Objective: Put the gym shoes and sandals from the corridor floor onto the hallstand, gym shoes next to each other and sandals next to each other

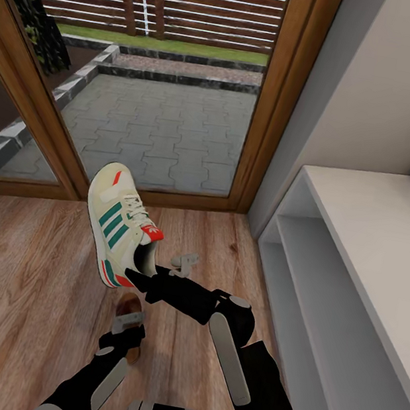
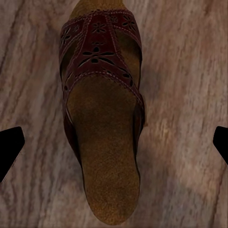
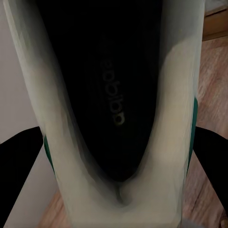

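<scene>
Light brown wood-grain plank flooring [image 1: 17, 279] covers the corridor, its grain running away from me in the head view. Ahead stands a large glazed door or window [image 1: 178, 92] in a warm brown wooden frame [image 1: 284, 98]. Through the glass lie grey paving stones [image 1: 164, 130], a strip of grass [image 1: 159, 42], a dark stone kerb and a slatted brown fence [image 1: 200, 2], all in even daylight. To the right rises a plain pale wall [image 1: 401, 85], and below it a pale grey-white shelving unit [image 1: 376, 228] with 2 open shelves beneath its broad top.
</scene>
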{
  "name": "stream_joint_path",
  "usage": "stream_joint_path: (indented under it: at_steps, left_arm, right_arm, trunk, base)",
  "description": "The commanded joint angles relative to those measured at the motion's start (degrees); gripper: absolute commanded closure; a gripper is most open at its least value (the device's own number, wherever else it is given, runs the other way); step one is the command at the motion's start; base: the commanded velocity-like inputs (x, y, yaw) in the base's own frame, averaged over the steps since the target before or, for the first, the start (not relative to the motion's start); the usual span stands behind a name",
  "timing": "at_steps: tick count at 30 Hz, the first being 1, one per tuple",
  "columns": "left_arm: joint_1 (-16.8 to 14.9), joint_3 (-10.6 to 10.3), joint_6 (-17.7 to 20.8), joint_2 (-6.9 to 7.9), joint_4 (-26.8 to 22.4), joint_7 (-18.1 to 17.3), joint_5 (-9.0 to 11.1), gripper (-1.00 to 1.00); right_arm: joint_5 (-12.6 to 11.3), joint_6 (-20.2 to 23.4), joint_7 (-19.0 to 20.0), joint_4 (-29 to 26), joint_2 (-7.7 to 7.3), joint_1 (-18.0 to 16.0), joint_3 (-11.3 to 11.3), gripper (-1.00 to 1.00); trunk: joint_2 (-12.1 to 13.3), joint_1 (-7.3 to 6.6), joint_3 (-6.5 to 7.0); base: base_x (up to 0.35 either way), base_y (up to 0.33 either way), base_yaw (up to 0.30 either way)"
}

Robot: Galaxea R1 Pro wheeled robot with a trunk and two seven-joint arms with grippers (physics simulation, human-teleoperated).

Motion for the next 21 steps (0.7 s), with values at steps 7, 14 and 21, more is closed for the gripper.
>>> stream_joint_path:
  at_steps: [7,14,21]
  left_arm:
    - [0.1,-0.3,0.2,0.06,-0.1,0.5,0.5,-1.0]
    - [0.3,-0.3,0.2,0.07,-0.1,0.5,0.5,-1.0]
    - [0.4,-0.3,0.1,0.19,-0.1,0.5,0.6,-1.0]
  right_arm:
    - [-0.1,0.3,0.1,0.0,0.03,0.0,-0.1,1.0]
    - [-0.1,0.3,0.1,0.1,0.03,0.0,0.0,1.0]
    - [-0.1,0.3,0.1,0.0,0.03,0.0,0.0,1.0]
  trunk:
    - [0.0,0.0,-0.04]
    - [0.0,0.0,-0.04]
    - [0.0,0.0,-0.04]
  base:
    - [0.073,0.06,0.0]
    - [0.008,0.007,0.0]
    - [0.0,0.0,0.0]
